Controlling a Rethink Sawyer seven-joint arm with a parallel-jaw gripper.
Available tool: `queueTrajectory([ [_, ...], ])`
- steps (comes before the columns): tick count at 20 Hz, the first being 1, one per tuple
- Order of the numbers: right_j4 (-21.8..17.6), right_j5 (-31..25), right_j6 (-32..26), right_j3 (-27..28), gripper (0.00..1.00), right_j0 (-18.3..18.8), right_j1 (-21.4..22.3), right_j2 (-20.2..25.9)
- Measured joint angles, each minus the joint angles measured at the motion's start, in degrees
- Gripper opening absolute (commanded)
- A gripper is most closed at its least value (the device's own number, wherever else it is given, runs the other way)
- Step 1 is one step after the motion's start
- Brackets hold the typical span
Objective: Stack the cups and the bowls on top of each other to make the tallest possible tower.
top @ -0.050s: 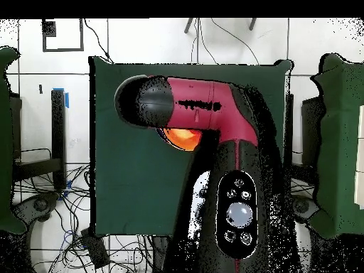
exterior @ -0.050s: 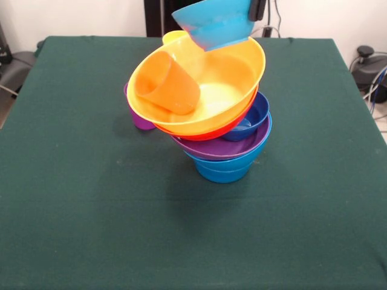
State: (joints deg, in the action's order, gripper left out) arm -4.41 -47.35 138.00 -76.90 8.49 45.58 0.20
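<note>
Above tower (exterior @ -0.050s: 211,115), gripper (exterior @ -0.050s: 257,9) clamped on cyan bowl (exterior @ -0.050s: 214,23); orange cup (exterior @ -0.050s: 166,83) inside yellow bowl (exterior @ -0.050s: 236,72)

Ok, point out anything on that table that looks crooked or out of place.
The tower leans: its yellow bowl and the orange bowl under it tilt steeply and overhang the blue base bowl. An orange cup lies on its side inside the yellow bowl. A cyan bowl hangs tilted above.

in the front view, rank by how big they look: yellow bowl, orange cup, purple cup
1. yellow bowl
2. orange cup
3. purple cup, though the tower hides most of it, so its rank is unsure
</note>
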Motion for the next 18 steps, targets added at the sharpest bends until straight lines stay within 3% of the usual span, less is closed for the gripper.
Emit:
queueTrajectory([
  [18,-2.6,0.0,0.0,1.4,0.00,1.4,-0.6,1.8],
])
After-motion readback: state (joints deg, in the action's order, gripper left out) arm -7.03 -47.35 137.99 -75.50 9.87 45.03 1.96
